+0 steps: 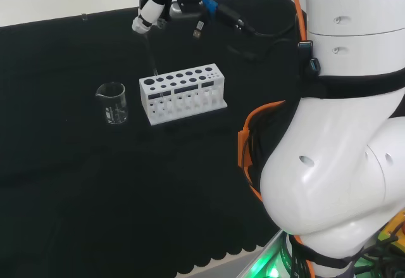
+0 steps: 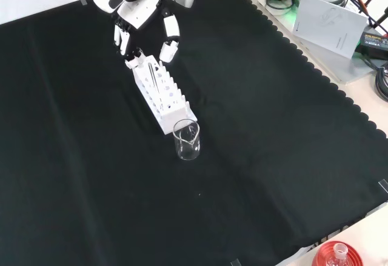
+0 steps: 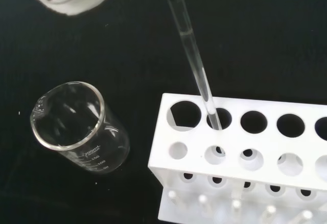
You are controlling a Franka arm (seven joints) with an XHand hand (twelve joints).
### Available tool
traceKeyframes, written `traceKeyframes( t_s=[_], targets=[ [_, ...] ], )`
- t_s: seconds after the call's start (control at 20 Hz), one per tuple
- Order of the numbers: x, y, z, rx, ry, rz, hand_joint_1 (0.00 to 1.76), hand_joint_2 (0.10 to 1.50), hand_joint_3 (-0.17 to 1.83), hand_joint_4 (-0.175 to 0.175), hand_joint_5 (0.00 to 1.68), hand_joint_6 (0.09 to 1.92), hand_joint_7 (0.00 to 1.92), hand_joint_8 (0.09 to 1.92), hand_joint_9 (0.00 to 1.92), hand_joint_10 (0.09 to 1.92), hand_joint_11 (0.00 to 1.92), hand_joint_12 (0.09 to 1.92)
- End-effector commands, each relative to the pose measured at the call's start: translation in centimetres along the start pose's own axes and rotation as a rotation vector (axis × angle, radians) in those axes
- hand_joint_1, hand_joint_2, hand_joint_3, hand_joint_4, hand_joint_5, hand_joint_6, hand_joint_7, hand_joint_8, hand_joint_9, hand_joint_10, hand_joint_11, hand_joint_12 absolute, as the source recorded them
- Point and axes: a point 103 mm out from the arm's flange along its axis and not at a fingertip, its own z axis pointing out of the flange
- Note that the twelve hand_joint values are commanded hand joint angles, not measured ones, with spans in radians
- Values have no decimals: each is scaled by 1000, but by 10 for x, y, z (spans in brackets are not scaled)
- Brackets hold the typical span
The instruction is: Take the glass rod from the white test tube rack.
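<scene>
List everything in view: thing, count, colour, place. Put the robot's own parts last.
test tube rack: one, white, mid-cloth in the head view, rows of round holes on top.
glass rod: one, clear, lower end in a rack hole near the beaker end, upper end rising toward the hand.
beaker: one, clear glass, looks empty, just left of the rack in the head view.
cloth: one, black, covers the bench.
flask on a red ribbed stand: one, clear, bottom edge of the front view, off the cloth.
papers and cables: white sheets, dark cables, top right of the front view.
hand: one, black and white, above the rack's far end in the front view.
arm: white links, right of the head view.
</scene>
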Motion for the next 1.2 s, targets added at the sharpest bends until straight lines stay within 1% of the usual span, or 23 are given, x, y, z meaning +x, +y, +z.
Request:
traceKeyframes(
  t_s=[0.05, 0.2, 0.25, 0.3, 0.35, 0.45, 0.7, 0.8, 0.85, 1.1, 1.2],
  targets=[
    [-6, 1, 5, 9, 1, 7, 798, 576, 669, -146, 537, 825, 922, 639, 976, 585, 681, 1229],
    [-6, 4, 10, 20, -2, 6, 799, 577, 668, -147, 544, 828, 928, 642, 982, 588, 686, 1230],
    [-6, 4, 11, 25, -4, 18, 799, 577, 667, -147, 546, 829, 930, 643, 983, 589, 689, 1230],
    [-5, 5, 13, 26, -3, 19, 800, 577, 667, -148, 548, 830, 931, 643, 984, 589, 691, 1230],
    [-13, 0, 12, 18, 8, 27, 801, 577, 666, -148, 550, 831, 933, 644, 986, 590, 693, 1230],
    [-16, -1, 13, 21, 9, 18, 805, 579, 666, -148, 561, 836, 939, 645, 990, 591, 699, 1230],
    [-6, 11, 21, 35, 6, 8, 829, 586, 657, -148, 626, 841, 978, 632, 1029, 580, 751, 1207],
    [-9, 11, 20, 21, 48, -8, 834, 589, 654, -149, 646, 840, 997, 625, 1049, 573, 782, 1200],
    [-8, 13, 22, 24, 49, -9, 835, 589, 654, -149, 651, 840, 1003, 624, 1055, 571, 791, 1199],
    [-7, 18, 31, 51, 31, -3, 837, 590, 651, -150, 665, 835, 1020, 604, 1075, 554, 810, 1187],
    [-7, 20, 31, 52, 25, -6, 838, 591, 651, -151, 671, 836, 1023, 601, 1079, 552, 815, 1187]
  ],
)
